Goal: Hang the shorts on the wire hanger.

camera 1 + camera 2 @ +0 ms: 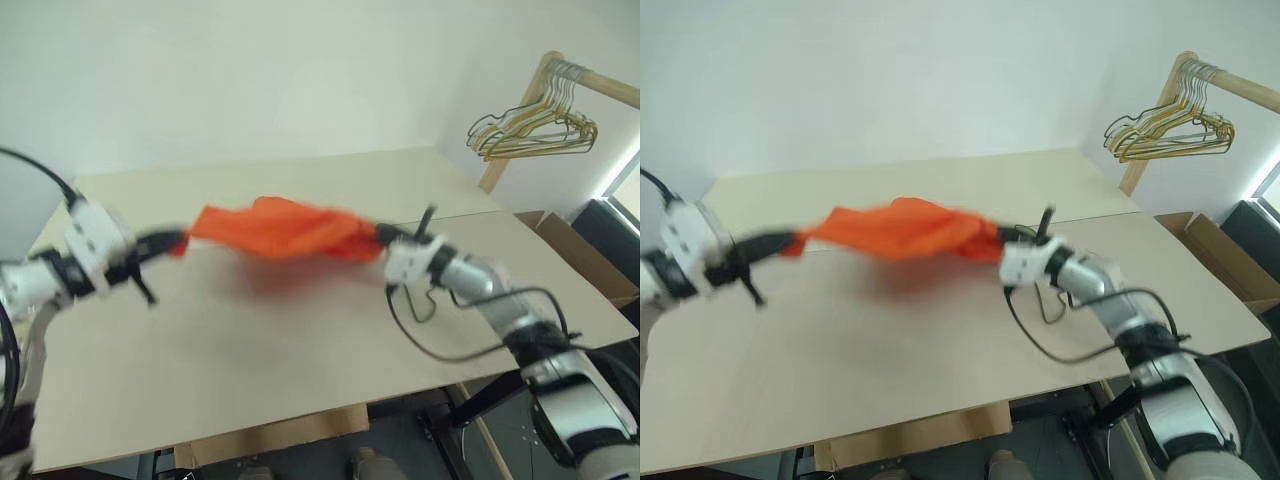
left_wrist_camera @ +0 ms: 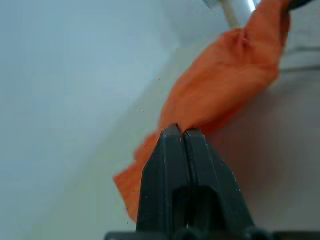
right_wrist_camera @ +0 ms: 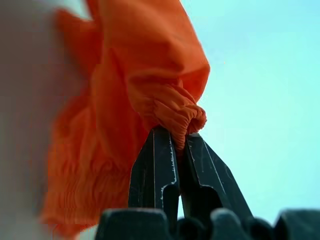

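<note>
The bright orange shorts [image 1: 280, 230] hang stretched in the air above the table [image 1: 250, 360], held between both grippers. My left gripper [image 1: 178, 240] is shut on their left end, and in the left wrist view the fingertips [image 2: 172, 137] pinch the fabric [image 2: 220, 85]. My right gripper [image 1: 380, 235] is shut on the right end, gripping the gathered waistband [image 3: 177, 112]. A thin dark wire on the table under the right wrist looks like the wire hanger [image 1: 428, 308], mostly hidden by the arm and its cable.
A bunch of gold and green wire hangers [image 1: 530, 125] hangs on a wooden rack at the back right. A cardboard box [image 1: 585, 255] stands beyond the table's right edge. A seam crosses the tabletop behind the shorts.
</note>
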